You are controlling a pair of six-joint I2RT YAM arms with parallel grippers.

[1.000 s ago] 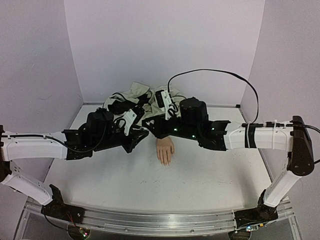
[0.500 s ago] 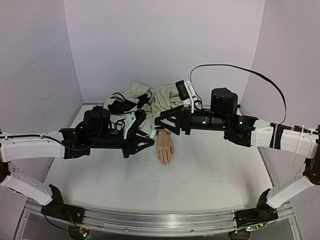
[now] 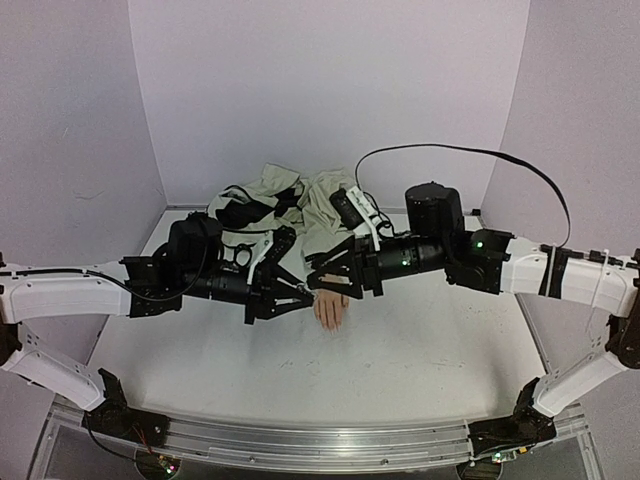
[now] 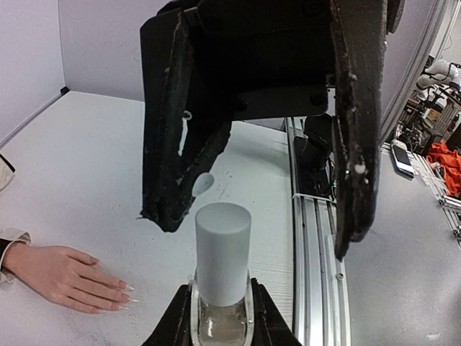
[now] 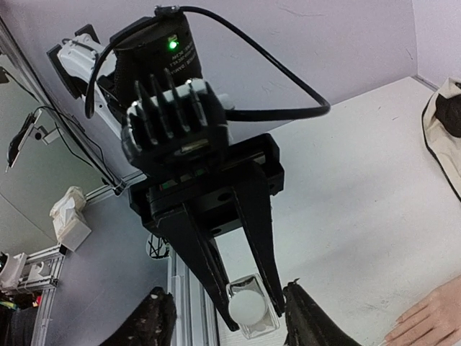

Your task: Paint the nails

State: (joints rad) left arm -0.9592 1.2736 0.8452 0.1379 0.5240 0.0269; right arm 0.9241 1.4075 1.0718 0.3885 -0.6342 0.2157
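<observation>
Clamping the small bottle (image 4: 220,326), the left hand (image 4: 220,330) offers its white cap (image 4: 223,252) to the right hand (image 4: 253,232), whose fingers (image 4: 353,144) stand apart either side; below them, mid-counter (image 3: 420,360), the nails (image 4: 124,294) point toward the near edge

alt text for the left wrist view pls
The left gripper, jaws shut, holds a small clear glass bottle with a white cylindrical cap at bottom centre. The black right gripper hangs over it, jaws open wide. A pale peach mannequin hand lies flat on the white table at lower left.
</observation>
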